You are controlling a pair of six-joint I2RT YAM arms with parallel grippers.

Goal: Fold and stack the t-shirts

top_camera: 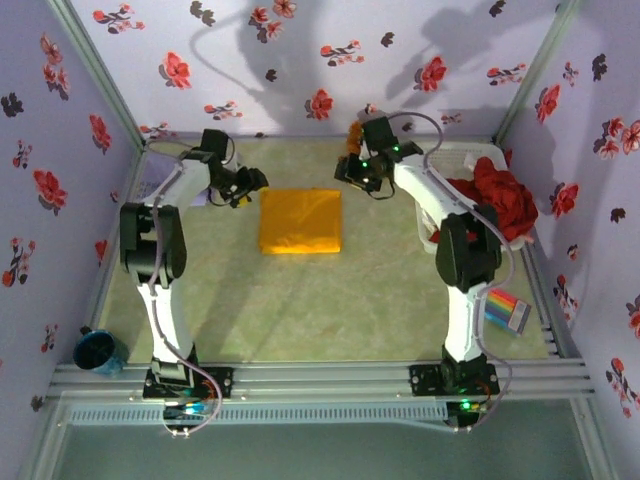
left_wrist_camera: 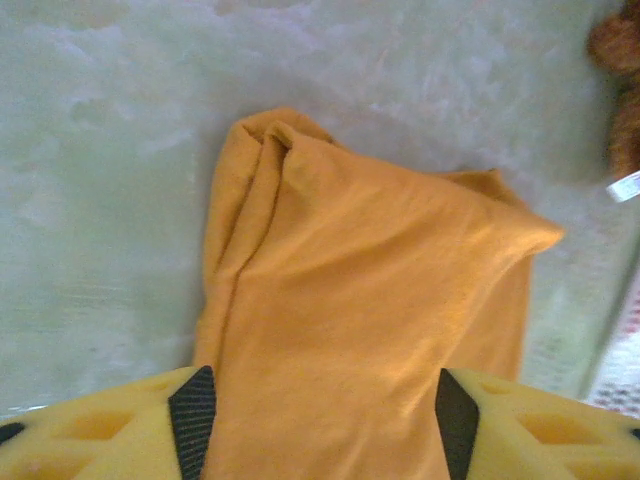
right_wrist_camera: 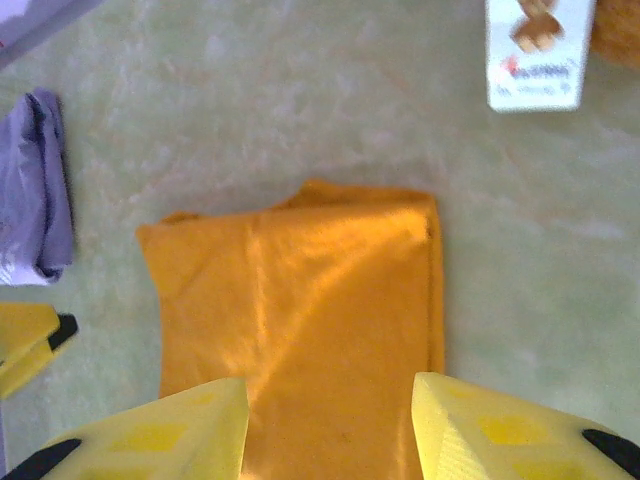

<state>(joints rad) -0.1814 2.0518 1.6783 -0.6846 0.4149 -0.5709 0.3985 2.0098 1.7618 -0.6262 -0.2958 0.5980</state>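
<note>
Covering the whole floor of the work cell is a pale green tabletop [top_camera: 380, 300] with a cloudy, marble-like pattern, smooth and flat. Three upright walls of lavender paper printed with red flowers [top_camera: 330, 50] close it in, and grey metal rails run along the bottom of the top view.

At the centre of the top view lies the plain orange-yellow t-shirt [top_camera: 300, 221], soft cloth folded into a neat rectangle, flat on the table. The left wrist view shows thick rolled folds along its left side. The pale lavender t-shirt [right_wrist_camera: 35, 190] is folded at the left edge of the right wrist view, well apart from the orange one.

The left gripper [top_camera: 250, 185] hangs just beside the upper left corner of the folded shirt. Its yellow plastic fingers [left_wrist_camera: 100, 430] with black pads stand wide apart; orange cloth shows between them but is not pinched. The right gripper [top_camera: 350, 172] is near the upper right corner, its jaws also apart and holding nothing.

On the right side, a white plastic slatted basket [top_camera: 470, 158] holds bunched red cloth [top_camera: 500, 195]. A small brown plush toy [top_camera: 355, 135] sits near the back wall. A dark blue mug [top_camera: 98, 352] stands at the lower left.
</note>
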